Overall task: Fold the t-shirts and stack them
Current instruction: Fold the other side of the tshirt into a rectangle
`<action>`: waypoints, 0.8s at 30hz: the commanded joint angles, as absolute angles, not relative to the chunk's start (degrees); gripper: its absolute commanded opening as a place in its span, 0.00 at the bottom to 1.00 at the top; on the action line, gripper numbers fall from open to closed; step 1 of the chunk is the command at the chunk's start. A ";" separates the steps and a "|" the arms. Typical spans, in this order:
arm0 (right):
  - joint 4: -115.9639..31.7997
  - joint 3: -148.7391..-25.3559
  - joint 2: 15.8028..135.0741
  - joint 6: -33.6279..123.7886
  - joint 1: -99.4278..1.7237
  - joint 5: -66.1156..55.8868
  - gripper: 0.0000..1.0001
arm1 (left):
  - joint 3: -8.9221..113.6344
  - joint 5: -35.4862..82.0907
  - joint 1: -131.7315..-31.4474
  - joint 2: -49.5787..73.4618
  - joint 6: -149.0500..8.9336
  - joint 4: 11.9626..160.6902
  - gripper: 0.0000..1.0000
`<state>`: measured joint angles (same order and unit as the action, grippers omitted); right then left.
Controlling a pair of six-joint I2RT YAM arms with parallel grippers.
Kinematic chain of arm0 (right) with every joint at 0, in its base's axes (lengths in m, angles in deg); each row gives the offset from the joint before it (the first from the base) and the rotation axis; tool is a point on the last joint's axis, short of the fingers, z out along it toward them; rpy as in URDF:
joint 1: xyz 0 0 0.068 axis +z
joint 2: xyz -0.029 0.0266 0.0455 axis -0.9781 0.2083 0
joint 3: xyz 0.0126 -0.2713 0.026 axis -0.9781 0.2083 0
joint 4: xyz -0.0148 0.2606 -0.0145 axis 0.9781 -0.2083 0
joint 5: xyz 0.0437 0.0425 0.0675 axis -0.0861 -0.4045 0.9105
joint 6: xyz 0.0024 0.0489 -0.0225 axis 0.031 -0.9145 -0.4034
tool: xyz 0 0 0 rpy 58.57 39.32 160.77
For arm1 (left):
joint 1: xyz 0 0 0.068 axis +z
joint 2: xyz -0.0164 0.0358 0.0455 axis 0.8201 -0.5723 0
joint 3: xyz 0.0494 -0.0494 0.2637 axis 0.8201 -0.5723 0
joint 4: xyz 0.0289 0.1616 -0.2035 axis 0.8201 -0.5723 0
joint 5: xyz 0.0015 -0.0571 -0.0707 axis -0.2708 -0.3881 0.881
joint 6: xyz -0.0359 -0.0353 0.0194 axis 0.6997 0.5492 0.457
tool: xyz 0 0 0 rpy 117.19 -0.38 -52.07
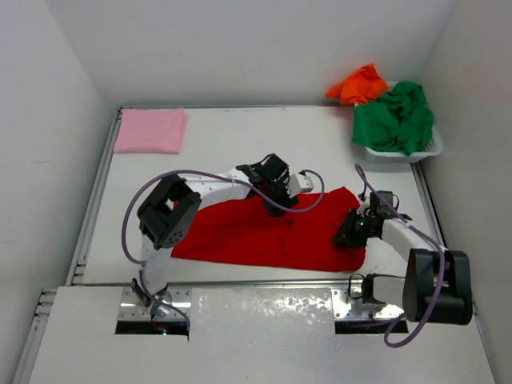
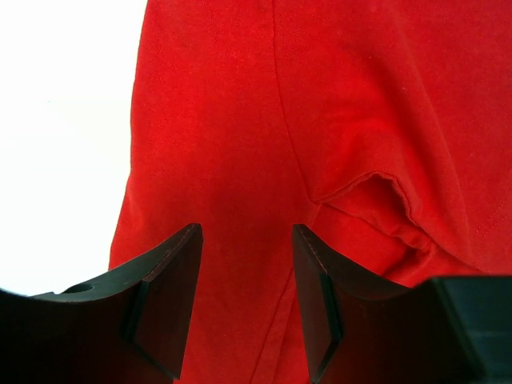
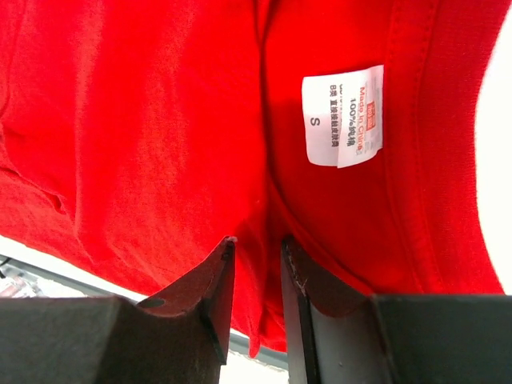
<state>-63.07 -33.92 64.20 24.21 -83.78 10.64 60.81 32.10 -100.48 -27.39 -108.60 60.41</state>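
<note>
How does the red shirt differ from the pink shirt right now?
The pink shirt is folded into a neat rectangle; the red shirt lies spread out and wrinkled. The red shirt covers far more area than the pink shirt. The pink shirt sits alone at the far left; the red shirt has the left pincer open over it and the right pincer closing on a fold. Both are plain and lie on the table.

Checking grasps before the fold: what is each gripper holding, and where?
Right gripper holds nothing yet; it is closing on a fold of the red t-shirt near its collar label. Left gripper is open over it, holding nothing.
</note>
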 commanded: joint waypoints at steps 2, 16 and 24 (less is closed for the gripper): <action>-61.44 -33.65 64.14 24.03 -83.43 12.12 0.19 | 60.26 31.92 -100.71 -27.35 -109.50 62.51 0.46; -73.56 -36.38 57.82 28.25 -83.60 1.57 0.00 | 55.42 27.26 -100.71 -28.49 -112.13 64.71 0.46; -72.69 -36.99 58.17 29.39 -83.78 6.13 0.00 | 55.16 27.43 -100.71 -28.23 -112.49 64.62 0.46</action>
<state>-73.12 -34.66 58.58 28.04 -83.78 3.19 56.09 28.28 -100.48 -27.78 -111.35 63.10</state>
